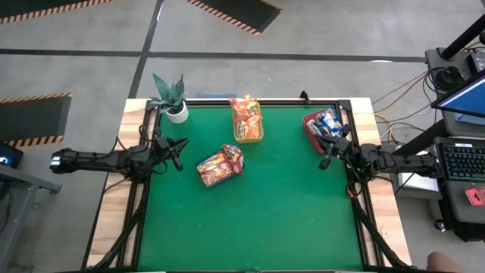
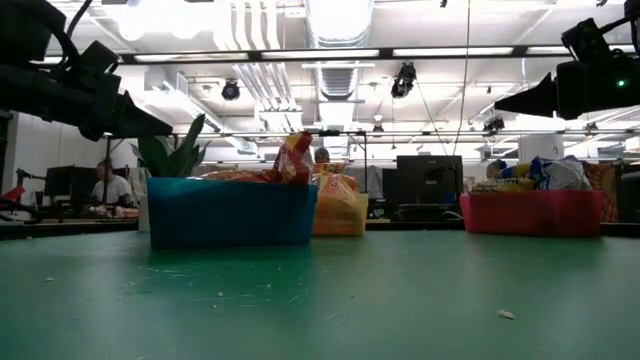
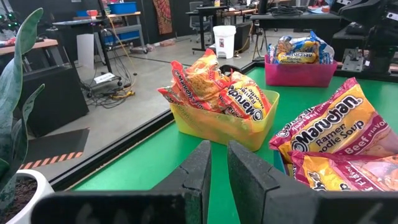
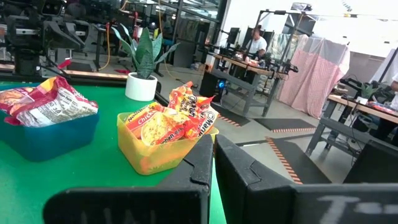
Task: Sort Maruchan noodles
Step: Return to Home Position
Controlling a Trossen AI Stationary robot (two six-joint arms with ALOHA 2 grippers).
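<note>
Now Maruchan noodles (image 3: pixel 329 134) sit binned: light, crinkly, slippery; pinch a packet edge. Left gripper (image 3: pixel 219 155), right gripper (image 4: pixel 213 140) narrow, empty.

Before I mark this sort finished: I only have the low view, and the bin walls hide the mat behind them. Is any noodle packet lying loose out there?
Observer: No. From above, all the Maruchan noodles sit inside bins; none lies on the green mat.
Operator: The yellow and blue bins overlap for me. Touching?
Observer: No, apart: the yellow bin stands at the far edge, the blue bin nearer the middle.
Operator: And the arms?
Observer: The left gripper hangs at the mat's left edge, the right gripper close by the red bin, both empty.
</note>
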